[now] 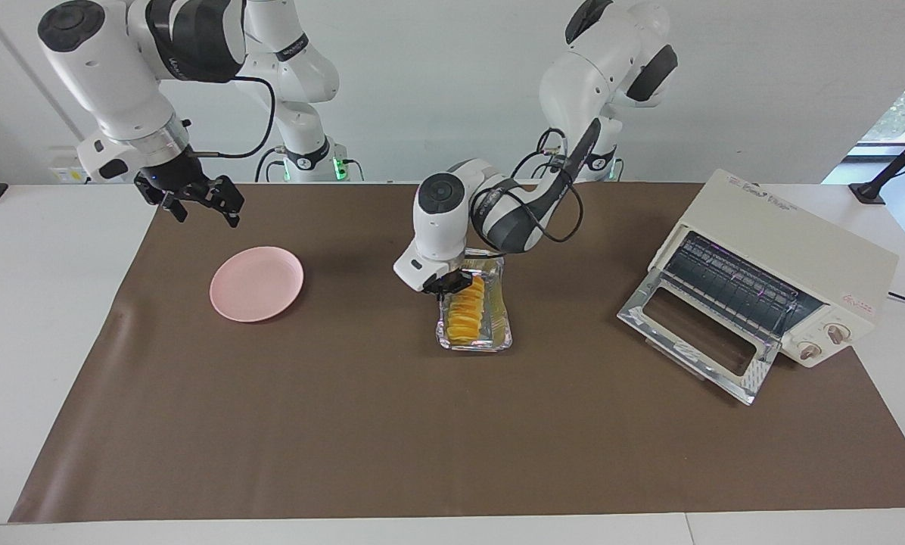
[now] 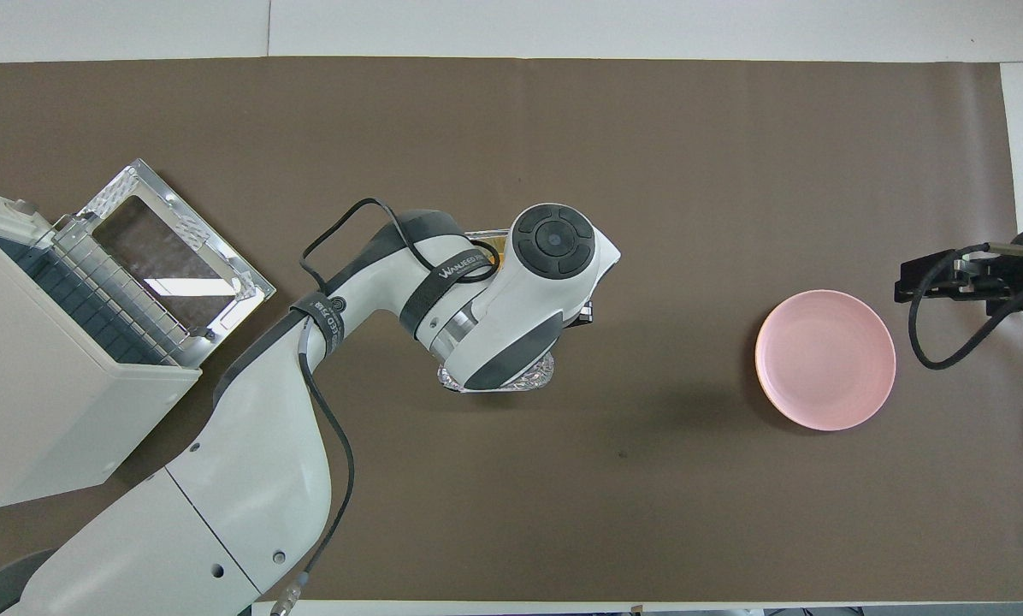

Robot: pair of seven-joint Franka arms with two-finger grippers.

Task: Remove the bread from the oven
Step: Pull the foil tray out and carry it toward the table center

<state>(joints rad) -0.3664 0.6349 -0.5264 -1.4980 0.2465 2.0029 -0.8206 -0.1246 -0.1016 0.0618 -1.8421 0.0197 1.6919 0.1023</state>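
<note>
Currently, item 1: bread, yellow-orange ridged loaf, lying in foil tray mid-bench on brown mat, well apart from oven.
Handling, est.: looking light, soft, squashable; ridges giving some purchase; best taken across its narrow width, gentle squeeze. Foil tray prob. flimsy, may be lifting w/ it.
Axis: long axis running roughly toward/away from robots, one end pointing at robots.
Item 2: oven sitting at left arm's end, door hanging open, rack looking bare.
Item 3: pink plate, toward right arm's end, nothing on it.
Left tool: clenched, sitting at the loaf's robot-side end; whether gripping bread or tray rim, can't tell.
Right tool: released, hanging near plate, arm waiting.
</note>
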